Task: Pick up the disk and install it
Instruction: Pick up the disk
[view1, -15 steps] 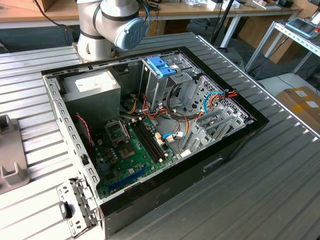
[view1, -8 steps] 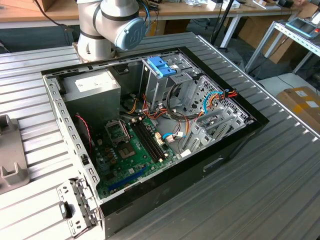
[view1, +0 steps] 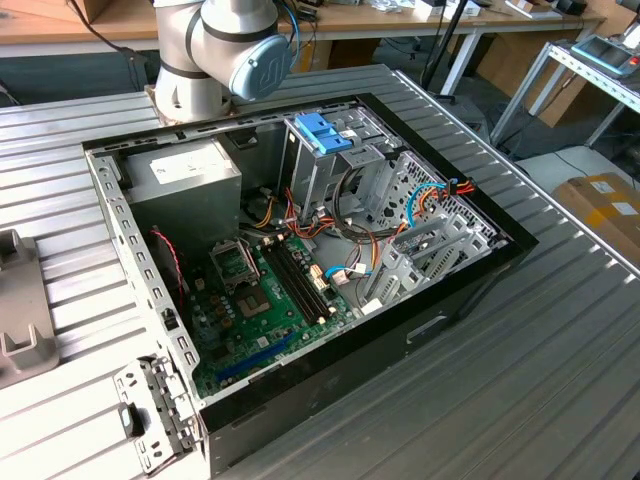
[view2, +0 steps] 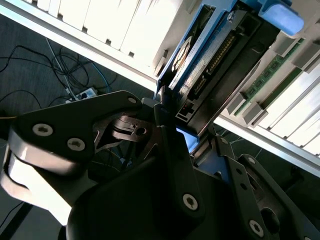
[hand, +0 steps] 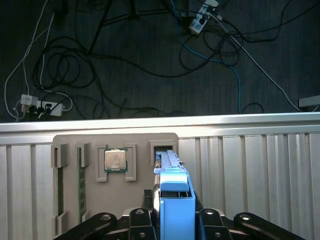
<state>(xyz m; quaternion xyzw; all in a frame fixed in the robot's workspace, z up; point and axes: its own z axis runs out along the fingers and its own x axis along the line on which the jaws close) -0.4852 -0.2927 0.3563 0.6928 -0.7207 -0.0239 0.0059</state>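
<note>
In the exterior view, an open computer case (view1: 450, 300) lies on a ribbed table (view1: 560, 380), with cables (view1: 350, 240) crowding its drive cage (view1: 330, 170). In the second wrist view, the gripper (view2: 187, 131) clamps the disk (view2: 210, 65) edge-on. In the first wrist view, the disk points at a slot in a grey tray (hand: 70, 142), with a chip (hand: 115, 160) just beside it.

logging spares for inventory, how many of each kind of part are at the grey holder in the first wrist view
disk: 1
processor chip: 1
memory sticks: 2
total: 4
</note>
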